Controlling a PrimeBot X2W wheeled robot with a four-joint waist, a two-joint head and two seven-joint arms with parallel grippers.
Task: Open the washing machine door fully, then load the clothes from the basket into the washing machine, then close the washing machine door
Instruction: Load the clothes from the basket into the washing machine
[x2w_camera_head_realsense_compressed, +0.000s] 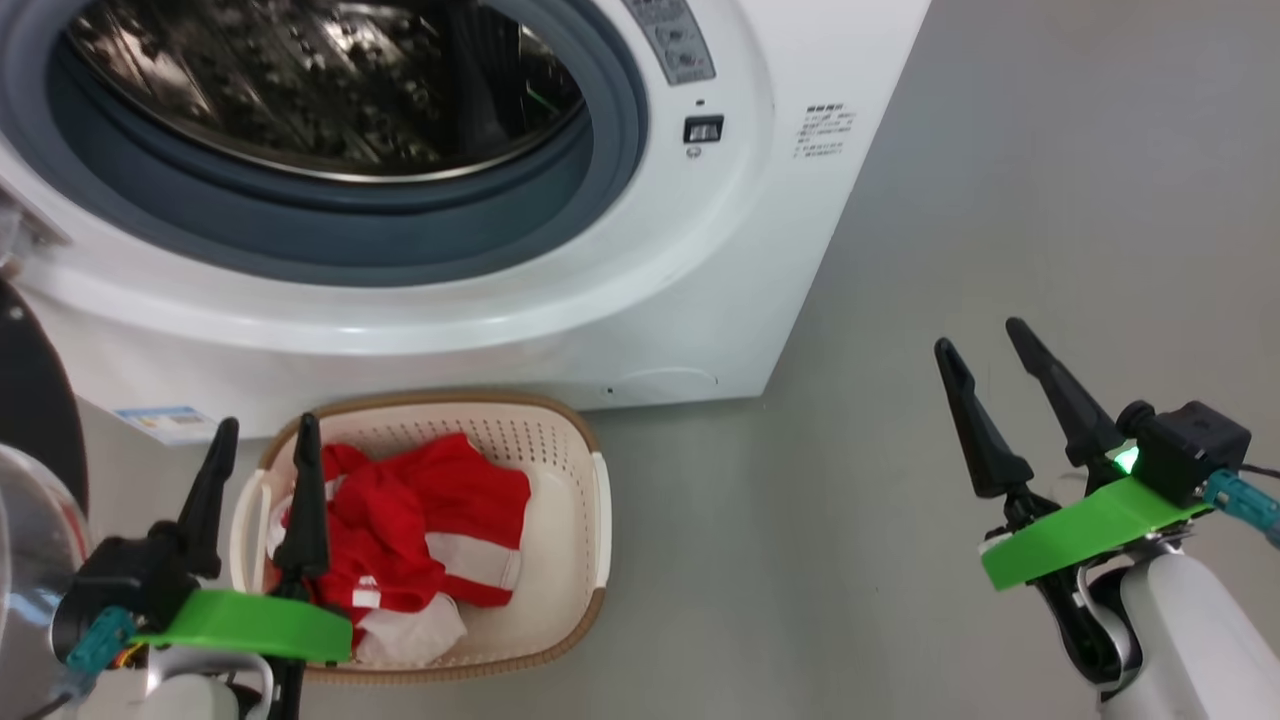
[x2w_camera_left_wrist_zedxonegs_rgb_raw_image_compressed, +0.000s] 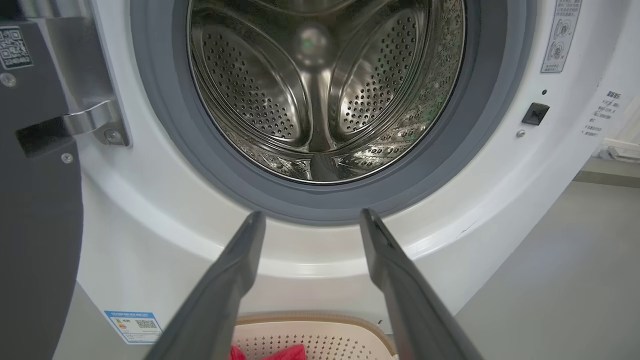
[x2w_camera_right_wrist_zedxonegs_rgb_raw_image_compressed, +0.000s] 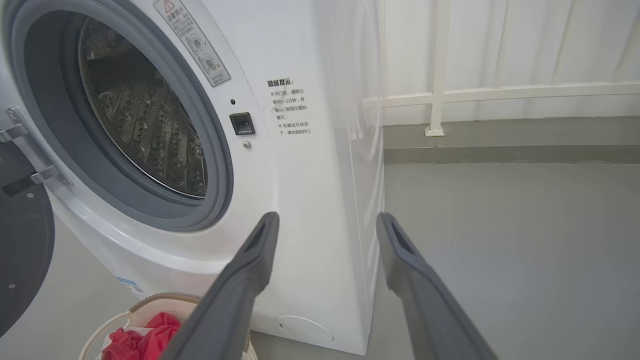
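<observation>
Grey floor; washing machine (x2w_camera_right_wrist_zedxonegs_rgb_raw_image_compressed: 310, 200) caution label (x2w_camera_right_wrist_zedxonegs_rgb_raw_image_compressed: 192, 42)

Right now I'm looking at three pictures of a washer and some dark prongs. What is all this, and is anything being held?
One robot took all three. The wide picture comes from its head, looking down. The dark prongs are the fingers of its left hand and right hand; both are open and hold nothing. The other two pictures come from cameras on each wrist, looking along those fingers. In front stands the washing machine with its steel drum exposed, and the washing machine door swung open at the left. On the grey floor sits the basket, with the clothes, red and white, still inside.
</observation>
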